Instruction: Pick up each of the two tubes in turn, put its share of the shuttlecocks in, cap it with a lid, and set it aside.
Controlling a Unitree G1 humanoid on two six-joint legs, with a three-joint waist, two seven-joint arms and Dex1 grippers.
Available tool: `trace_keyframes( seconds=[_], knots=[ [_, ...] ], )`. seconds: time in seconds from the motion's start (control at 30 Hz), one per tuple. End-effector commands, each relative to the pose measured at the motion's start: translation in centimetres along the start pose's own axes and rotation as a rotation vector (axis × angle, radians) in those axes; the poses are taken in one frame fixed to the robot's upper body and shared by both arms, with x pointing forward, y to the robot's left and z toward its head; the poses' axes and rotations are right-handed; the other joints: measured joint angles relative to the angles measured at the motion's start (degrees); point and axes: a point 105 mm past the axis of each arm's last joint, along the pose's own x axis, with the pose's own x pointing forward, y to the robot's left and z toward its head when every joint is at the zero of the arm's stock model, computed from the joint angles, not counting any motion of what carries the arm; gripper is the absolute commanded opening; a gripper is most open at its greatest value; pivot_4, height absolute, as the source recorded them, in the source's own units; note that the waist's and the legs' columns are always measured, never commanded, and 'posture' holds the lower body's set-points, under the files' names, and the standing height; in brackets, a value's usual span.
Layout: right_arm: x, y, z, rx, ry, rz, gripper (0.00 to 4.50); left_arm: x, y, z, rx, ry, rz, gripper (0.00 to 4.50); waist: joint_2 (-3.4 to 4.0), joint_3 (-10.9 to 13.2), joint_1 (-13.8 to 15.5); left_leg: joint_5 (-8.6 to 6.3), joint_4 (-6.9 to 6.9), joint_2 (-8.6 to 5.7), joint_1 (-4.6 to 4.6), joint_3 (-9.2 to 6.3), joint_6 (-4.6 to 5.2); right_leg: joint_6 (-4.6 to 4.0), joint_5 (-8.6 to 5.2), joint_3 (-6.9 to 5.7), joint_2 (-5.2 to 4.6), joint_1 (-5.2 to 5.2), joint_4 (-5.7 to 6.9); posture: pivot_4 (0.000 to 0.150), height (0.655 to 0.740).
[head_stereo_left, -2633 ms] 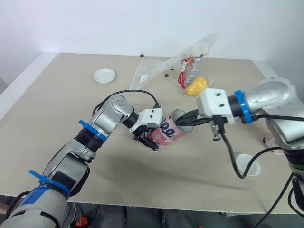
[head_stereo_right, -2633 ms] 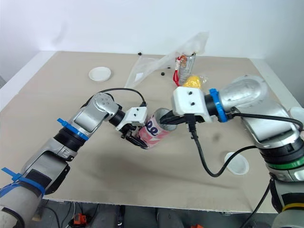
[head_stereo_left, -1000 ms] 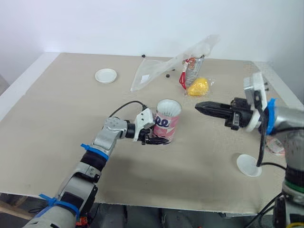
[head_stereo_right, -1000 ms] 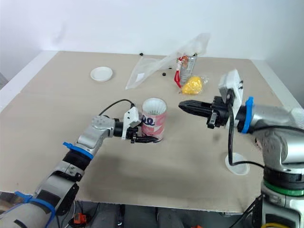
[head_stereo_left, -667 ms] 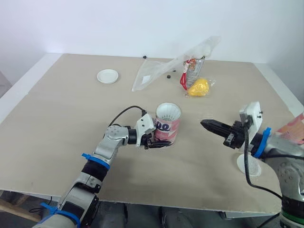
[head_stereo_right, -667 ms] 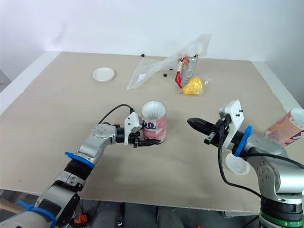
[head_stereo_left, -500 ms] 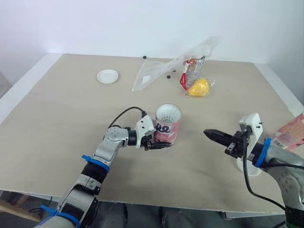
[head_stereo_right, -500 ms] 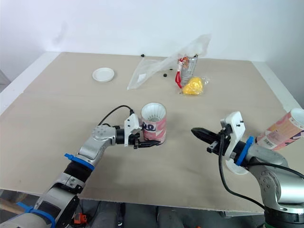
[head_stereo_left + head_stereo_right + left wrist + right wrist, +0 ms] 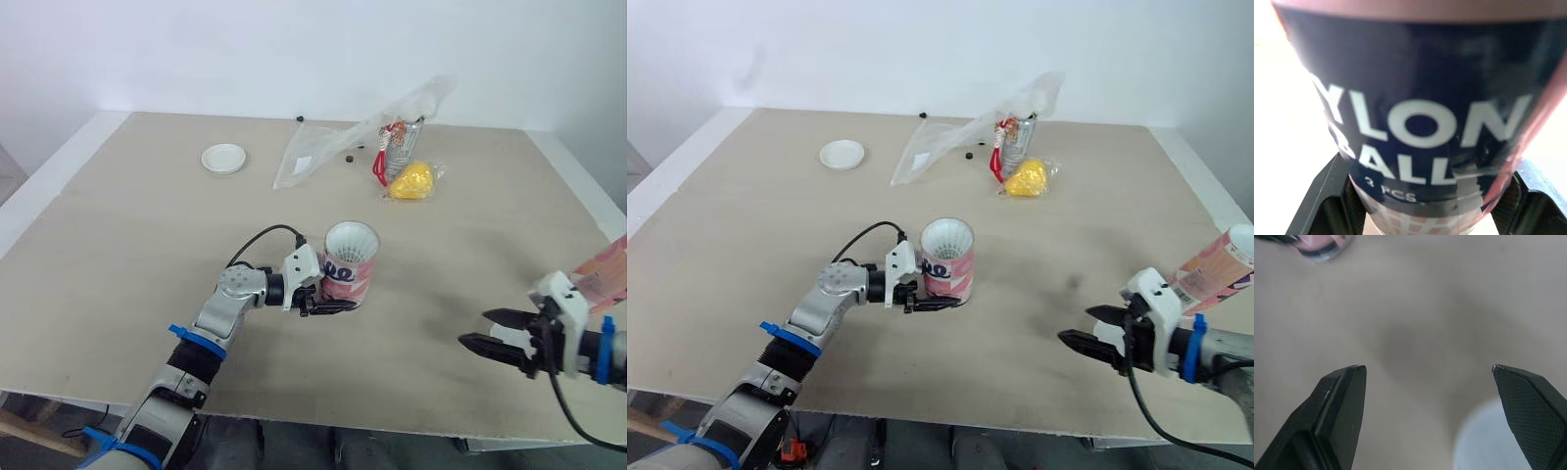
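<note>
Two tubes show in your head views. The upright pink cardboard tube with a dark label [image 9: 348,269] stands on the beige table [image 9: 118,245] at the middle of the frame, its top uncapped and white inside. Your left gripper [image 9: 328,305] is clamped on its base, one black finger on each side. In the left wrist view the label sits close up between the two fingers [image 9: 1327,196].

The tilted pink tube [image 9: 1215,269] shows at the right edge of the frame, its white end pointing up and to the right, well apart from the upright one. Your right gripper [image 9: 1075,324] hangs in the lower right of the frame, near that tube, its fingers spread wide with nothing between them. In the right wrist view a round white lid [image 9: 1488,445] lies on the table near one fingertip.

A flat white round lid [image 9: 224,158] sits in the upper left, well apart from both tubes. At the upper middle lies a crumpled clear plastic bag [image 9: 333,142], with a yellow lump [image 9: 409,180] and a red-and-silver packet [image 9: 392,147] just beside it.
</note>
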Motion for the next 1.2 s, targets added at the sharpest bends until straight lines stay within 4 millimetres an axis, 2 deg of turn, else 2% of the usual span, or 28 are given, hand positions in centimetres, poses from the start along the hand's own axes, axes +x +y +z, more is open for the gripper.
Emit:
trace_keyframes(
  seconds=[0.03,0.33,0.47,0.73,0.8,0.83,0.87,1.0,1.2],
  knots=[
    [-1.5,-0.3,0.5,-0.017,0.038,-0.01,4.45,0.5,-1.7,-0.9,-0.023,0.038,-0.09,2.82,0.01,0.0,0.0,0.0,0.0,0.0,0.0,0.0,0.0,0.0,0.0,0.0,0.0,0.0,0.0,0.15,0.74],
    [-1.9,-0.7,-1.1,-0.03,0.139,-0.026,4.45,0.7,-2.1,-0.8,-0.016,0.044,-0.107,2.82,-0.01,0.0,0.0,0.0,0.0,-0.01,0.01,-0.01,-0.01,0.02,-0.03,0.0,0.0,0.01,-0.01,0.15,0.74],
    [-1.1,-0.7,-2.4,-0.065,0.195,-0.026,4.45,0.8,-2.1,-0.7,-0.012,0.044,-0.107,2.82,-0.02,0.0,0.0,-0.01,-0.01,-0.01,0.01,0.0,-0.01,0.02,-0.05,0.0,-0.01,0.0,-0.03,0.15,0.74],
    [0.0,-0.4,-2.5,-0.123,0.228,-0.014,4.45,0.9,-2.1,-0.7,-0.015,0.044,-0.101,2.82,-0.14,-0.1,0.0,-0.01,0.0,-0.01,0.03,0.0,-0.02,0.02,-0.05,0.0,-0.01,0.04,-0.05,0.15,0.74],
    [0.1,-0.4,-2.4,-0.149,0.241,-0.018,4.04,1.0,-2.0,-0.7,-0.015,0.042,-0.099,2.82,-0.14,-0.1,0.0,-0.01,0.0,0.0,0.03,0.0,-0.02,0.02,-0.05,-0.01,-0.02,0.04,-0.06,0.15,0.74],
    [0.2,-0.4,-2.3,-0.161,0.246,-0.017,4.04,1.0,-2.0,-0.6,-0.015,0.041,-0.097,2.82,-0.17,-0.1,0.0,-0.01,0.01,-0.01,0.03,0.0,-0.02,0.02,-0.04,-0.01,-0.02,0.05,-0.06,0.15,0.74],
    [0.2,-0.4,-2.3,-0.17,0.252,-0.017,3.49,1.0,-2.0,-0.6,-0.016,0.041,-0.096,2.82,-0.17,-0.1,0.0,-0.01,0.0,0.0,0.04,0.0,-0.02,0.02,-0.05,-0.01,-0.01,0.06,-0.07,0.15,0.74],
    [0.2,-0.4,-2.1,-0.196,0.26,-0.022,2.41,1.0,-1.9,-0.6,-0.018,0.04,-0.093,2.82,-0.17,-0.1,0.0,-0.01,0.0,-0.01,0.04,-0.01,-0.02,0.02,-0.05,-0.01,-0.02,0.06,-0.07,0.15,0.74],
    [0.2,-0.4,-1.7,-0.228,0.257,-0.022,0.14,1.1,-1.8,-0.6,-0.02,0.038,-0.094,2.82,-0.17,-0.1,0.0,-0.01,0.0,-0.02,0.04,-0.01,-0.02,0.02,-0.05,-0.01,-0.03,0.07,-0.08,0.15,0.74]
  ],
)
